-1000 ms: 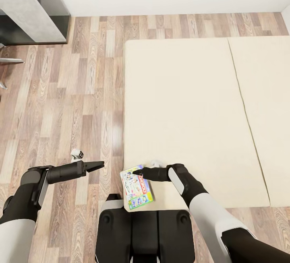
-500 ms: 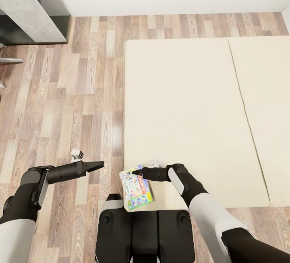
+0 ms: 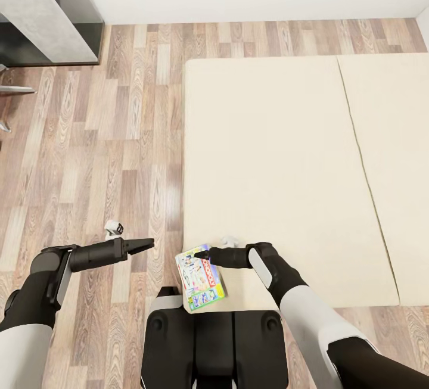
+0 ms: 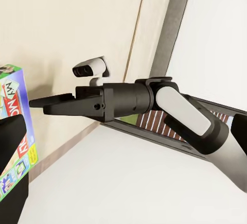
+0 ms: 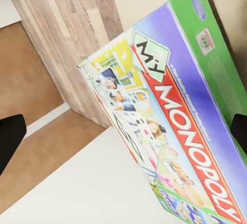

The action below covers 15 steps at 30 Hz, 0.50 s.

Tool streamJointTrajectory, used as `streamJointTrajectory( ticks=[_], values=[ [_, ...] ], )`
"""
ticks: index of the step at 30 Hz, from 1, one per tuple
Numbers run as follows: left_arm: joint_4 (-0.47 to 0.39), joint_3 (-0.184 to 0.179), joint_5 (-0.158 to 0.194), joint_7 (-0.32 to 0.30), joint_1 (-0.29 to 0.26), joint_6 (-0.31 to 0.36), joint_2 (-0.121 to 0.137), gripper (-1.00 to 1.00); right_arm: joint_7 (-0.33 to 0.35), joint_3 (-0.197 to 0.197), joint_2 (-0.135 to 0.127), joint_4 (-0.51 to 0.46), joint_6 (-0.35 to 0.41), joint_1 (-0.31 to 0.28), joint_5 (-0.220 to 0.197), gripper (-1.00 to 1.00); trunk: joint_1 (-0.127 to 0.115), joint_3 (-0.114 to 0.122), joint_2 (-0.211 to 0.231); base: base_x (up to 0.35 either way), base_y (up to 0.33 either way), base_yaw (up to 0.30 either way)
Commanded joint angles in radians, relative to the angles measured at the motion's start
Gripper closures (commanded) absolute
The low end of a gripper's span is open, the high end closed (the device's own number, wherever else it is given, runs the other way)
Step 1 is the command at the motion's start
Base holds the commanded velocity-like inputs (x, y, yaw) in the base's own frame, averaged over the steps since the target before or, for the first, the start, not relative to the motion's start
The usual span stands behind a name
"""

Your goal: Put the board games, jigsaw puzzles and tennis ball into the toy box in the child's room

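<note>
You had one board game [image 3: 201, 277] in view: a thin rectangular box, white-green face with cartoon print, a red diagonal band lettered "MONOPOLY" and green side panels. It lay at the near corner of the bed [image 3: 280, 162], its long axis roughly along the bed's edge, one corner slightly past that edge over the plank floor. In the right wrist view the box [image 5: 170, 131] looked tilted, the printed face turned toward the camera. The bed was a plain cream mattress, split by one seam. A pale grey corner of the table [image 3: 36, 11] with dark sides stood well apart across the floor.
</note>
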Motion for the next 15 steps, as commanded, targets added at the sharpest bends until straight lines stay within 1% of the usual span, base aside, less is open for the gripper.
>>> streamJointTrajectory(
  ticks=[1,15],
  values=[
    [-0.001,0.001,-0.007,-0.007,0.0,0.01,0.0,-1.0,0.001,0.0,0.0,-0.001,0.005,0.0,-0.001,-1.0,0.001,-0.001,-0.002,0.0,0.0,0.0],
    [-0.001,0.001,-0.007,-0.007,0.0,0.01,0.0,-1.0,0.004,0.0,0.0,-0.001,0.012,0.0,-0.001,-1.0,0.001,-0.001,-0.002,0.0,0.0,0.0]
  ],
)
